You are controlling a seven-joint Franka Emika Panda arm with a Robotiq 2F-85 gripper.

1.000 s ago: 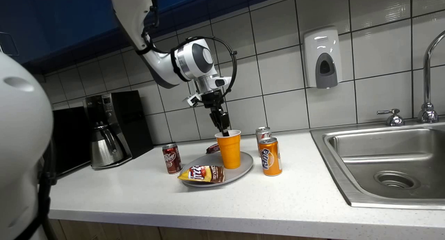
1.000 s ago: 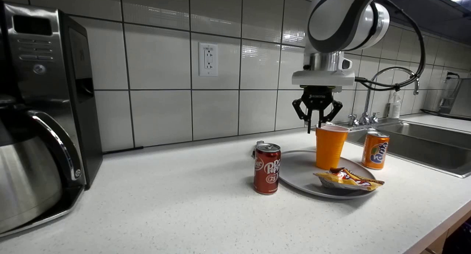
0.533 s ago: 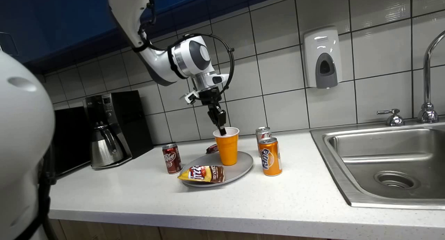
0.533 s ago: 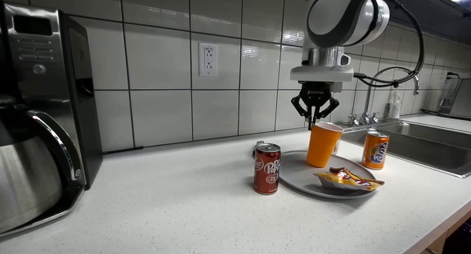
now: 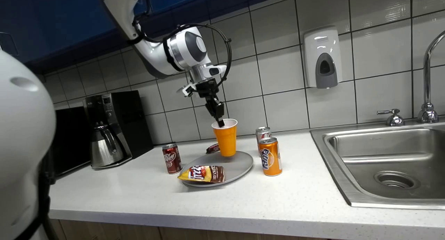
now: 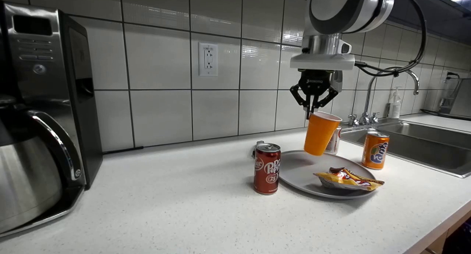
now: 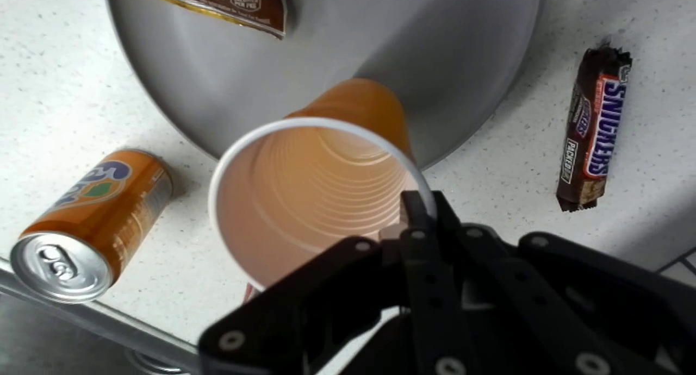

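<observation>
The gripper (image 6: 310, 115) tightly pinches the orange cup (image 6: 321, 135) over the table (image 5: 114, 194), behind its front edge; carrying seems in hand, steadiness needed next.

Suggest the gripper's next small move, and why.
I'd probably raise the orange cup slightly, straight up, before any sideways travel: the gripper pinches one side of its rim, the cup hangs tilted above the plate, and the Fanta can and silver can stand nearby.

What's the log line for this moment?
gripper: pinching orange cup by rim; cup: tilted, held above gray plate; snack bag: on plate
</observation>
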